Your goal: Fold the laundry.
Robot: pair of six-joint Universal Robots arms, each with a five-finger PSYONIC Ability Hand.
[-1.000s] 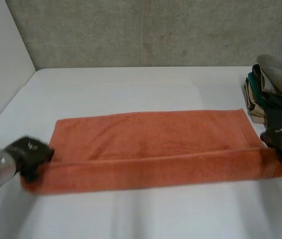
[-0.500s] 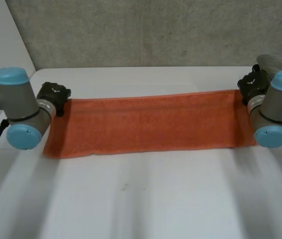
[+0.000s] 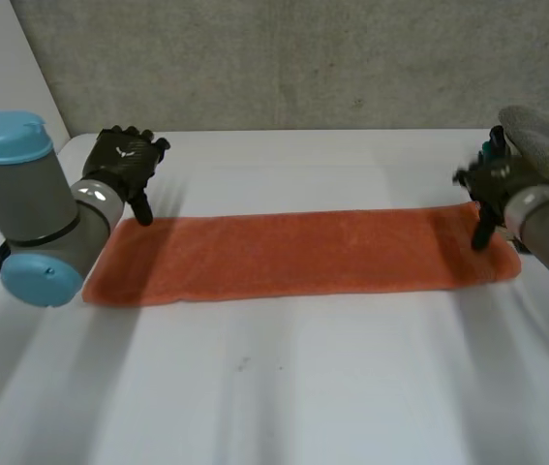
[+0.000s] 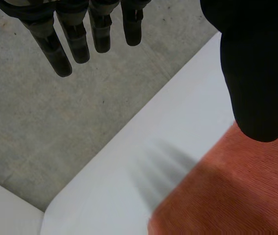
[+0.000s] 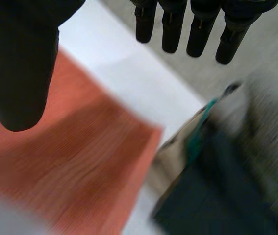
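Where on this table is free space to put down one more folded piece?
The widest bare stretch of table lies on the near side of the orange towel. A second bare band runs between the towel's far edge and the wall. The far right corner is crowded: the pile of clothes and the right hand sit close together.

Probably a robotics lab: a bare concrete wall [image 3: 303,63] runs along the far edge of a plain white counter [image 3: 284,407], a robot arm [image 3: 22,208] at each side.

orange towel [image 3: 298,254], folded into a long flat strip, across the white table
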